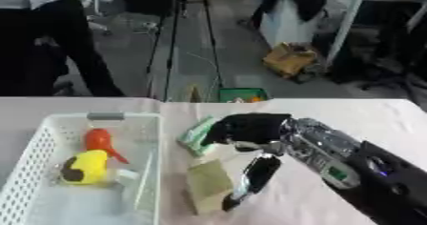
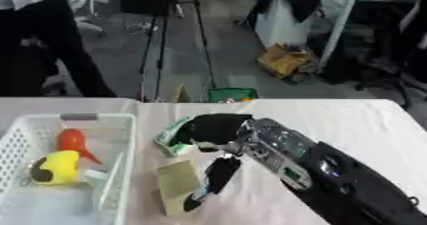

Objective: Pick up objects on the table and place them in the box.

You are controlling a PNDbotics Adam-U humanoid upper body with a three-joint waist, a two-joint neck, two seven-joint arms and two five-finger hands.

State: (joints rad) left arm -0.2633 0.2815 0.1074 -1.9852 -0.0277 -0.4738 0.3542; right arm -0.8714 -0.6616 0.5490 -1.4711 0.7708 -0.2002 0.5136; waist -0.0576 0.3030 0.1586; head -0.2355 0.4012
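Note:
A green and white packet (image 1: 194,136) lies on the pink tablecloth just right of the basket. My right hand (image 1: 249,127) comes in from the lower right and rests over the packet's right edge, hiding part of it. A long black part of the hand (image 1: 253,176) reaches down toward the near edge, right beside a tan block (image 1: 206,185) standing on the cloth. The white slatted basket (image 1: 35,148) sits at the left. In it lie a yellow and brown toy, a red-orange one and a pale, clear item (image 1: 133,183). My left hand is in no view.
The silver and black right forearm (image 1: 350,169) crosses the lower right of the table. Beyond the far table edge stand a green crate (image 1: 243,95), a tripod, a cardboard box on the floor and a person at the upper left.

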